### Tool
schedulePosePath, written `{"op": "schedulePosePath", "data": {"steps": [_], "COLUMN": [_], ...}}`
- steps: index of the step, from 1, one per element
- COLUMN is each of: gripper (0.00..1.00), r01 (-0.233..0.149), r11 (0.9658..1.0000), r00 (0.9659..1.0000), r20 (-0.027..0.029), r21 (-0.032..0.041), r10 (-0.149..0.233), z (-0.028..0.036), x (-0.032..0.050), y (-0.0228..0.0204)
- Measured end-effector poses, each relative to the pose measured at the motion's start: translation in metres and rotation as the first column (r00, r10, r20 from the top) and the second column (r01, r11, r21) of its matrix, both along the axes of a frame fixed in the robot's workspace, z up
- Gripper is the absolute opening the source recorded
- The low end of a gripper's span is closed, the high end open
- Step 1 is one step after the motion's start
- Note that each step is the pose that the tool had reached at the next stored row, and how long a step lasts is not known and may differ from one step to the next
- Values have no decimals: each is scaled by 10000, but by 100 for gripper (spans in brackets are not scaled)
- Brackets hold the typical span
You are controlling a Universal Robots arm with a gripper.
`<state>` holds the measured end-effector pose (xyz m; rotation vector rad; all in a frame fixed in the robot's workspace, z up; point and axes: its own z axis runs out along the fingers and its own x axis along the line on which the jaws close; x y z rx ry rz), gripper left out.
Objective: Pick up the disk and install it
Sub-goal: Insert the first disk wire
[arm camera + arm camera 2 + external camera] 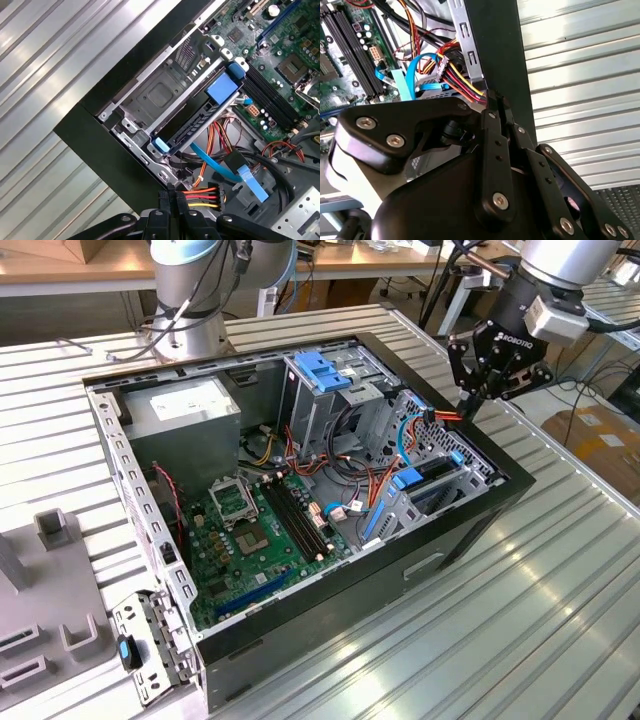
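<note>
**Tool pinching power plug at drive bay**

Tool point(478, 400) fingers together on the power connector point(204, 196) at the case's point(420, 570) far right edge. Disk point(200, 117) sits in the bay. Risk, judged: plug misaligned with port, wires strained.
</note>
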<state>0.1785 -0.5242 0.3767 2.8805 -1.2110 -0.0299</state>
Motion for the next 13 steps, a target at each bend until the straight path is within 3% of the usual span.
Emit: {"op": "schedulePosePath", "data": {"steps": [3,6,11,13], "gripper": [16,16,16,16], "r01": [625,1146,1306,1501], "r11": [9980,9934,9914,9887], "r00": [9980,9934,9914,9887], "r20": [0,0,4,7], "r21": [2,2,-6,-16], "r10": [-625,-1146,-1306,-1501], "z": [-1,-1,-5,-9], "x": [0,0,-59,-75], "y": [0,0,-1,-2]}}
